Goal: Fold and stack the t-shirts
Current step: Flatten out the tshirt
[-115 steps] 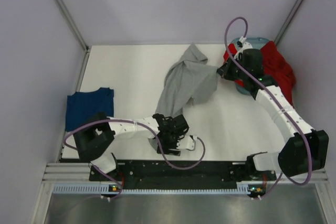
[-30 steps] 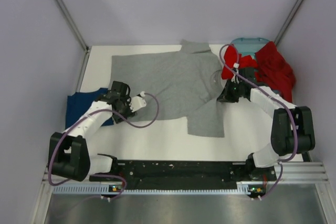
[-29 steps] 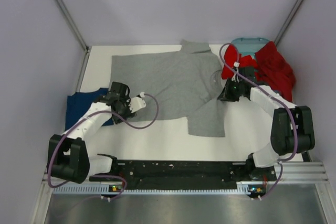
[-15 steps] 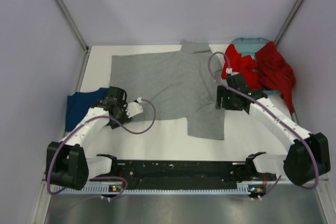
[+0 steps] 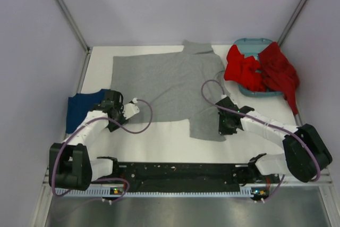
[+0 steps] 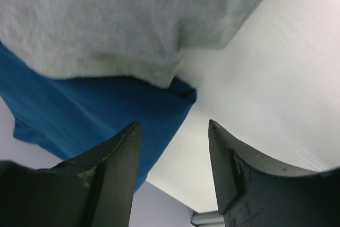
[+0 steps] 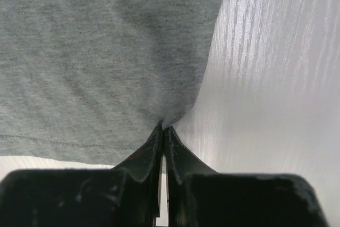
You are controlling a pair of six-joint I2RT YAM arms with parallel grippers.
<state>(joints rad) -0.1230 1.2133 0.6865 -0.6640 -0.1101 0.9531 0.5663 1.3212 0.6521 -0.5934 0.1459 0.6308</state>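
The heather grey t-shirt point(image 5: 164, 81) lies spread flat across the middle of the table. My right gripper point(image 5: 226, 125) is at the right edge of its near flap and is shut on that edge; the wrist view shows the jaws point(image 7: 163, 127) pinching the grey cloth point(image 7: 95, 51). My left gripper point(image 5: 110, 104) is open and empty at the shirt's near left corner, where the grey cloth point(image 6: 122, 19) overlaps the navy t-shirt point(image 6: 90, 115). The navy shirt point(image 5: 81, 111) lies folded at the table's left edge. Red shirts point(image 5: 249, 70) are heaped at the back right.
A teal basket point(image 5: 252, 41) stands at the back right under the red shirts, one of which point(image 5: 281, 70) hangs over its right side. Purple walls enclose the table on three sides. The black rail with the arm bases runs along the near edge.
The grey shirt, bunched 3.8 s ago, now lies spread. In the last half second my right gripper moved toward the near edge along the shirt's right side. My left gripper has moved far left since the shirt was bunched.
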